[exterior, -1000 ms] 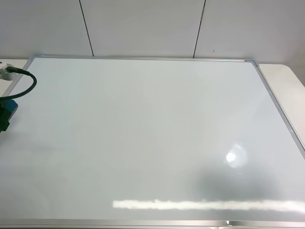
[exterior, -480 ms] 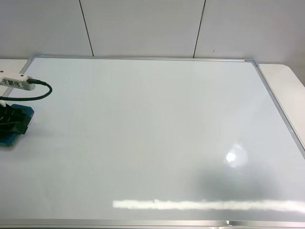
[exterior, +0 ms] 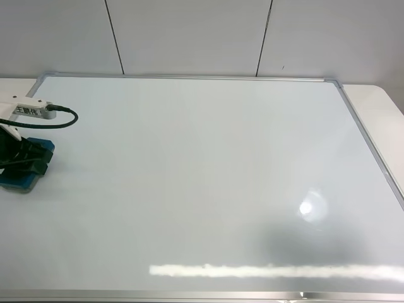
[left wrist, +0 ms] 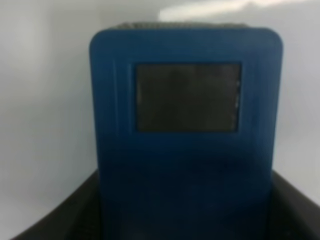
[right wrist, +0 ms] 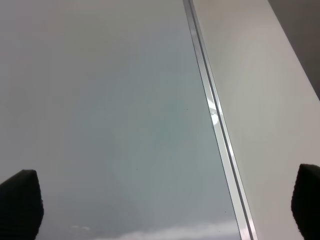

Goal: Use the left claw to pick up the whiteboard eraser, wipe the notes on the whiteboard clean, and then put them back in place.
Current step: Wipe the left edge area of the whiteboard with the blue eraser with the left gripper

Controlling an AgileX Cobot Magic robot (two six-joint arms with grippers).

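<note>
The whiteboard (exterior: 208, 177) lies flat and fills most of the exterior view, with a thin silver frame. No red notes show on it. The left claw (exterior: 22, 161) is at the board's left edge, with its white labelled box (exterior: 25, 108) and black cable behind it. It is shut on the teal-blue whiteboard eraser (exterior: 25, 183), which rests on the board. In the left wrist view the eraser (left wrist: 185, 95) fills the frame, with one dark square patch on top and a black finger (left wrist: 65, 220) on each side. The right gripper (right wrist: 162, 205) is open and empty above the board's right edge.
A white tabletop (exterior: 385, 113) shows beyond the board's right frame (right wrist: 215, 115). A white panelled wall (exterior: 189, 31) stands behind the board. Bright light glare (exterior: 312, 205) lies on the board's near right part.
The left claw has moved right and down from the frame's left edge onto the board, carrying the eraser with it. Nothing else has changed.
</note>
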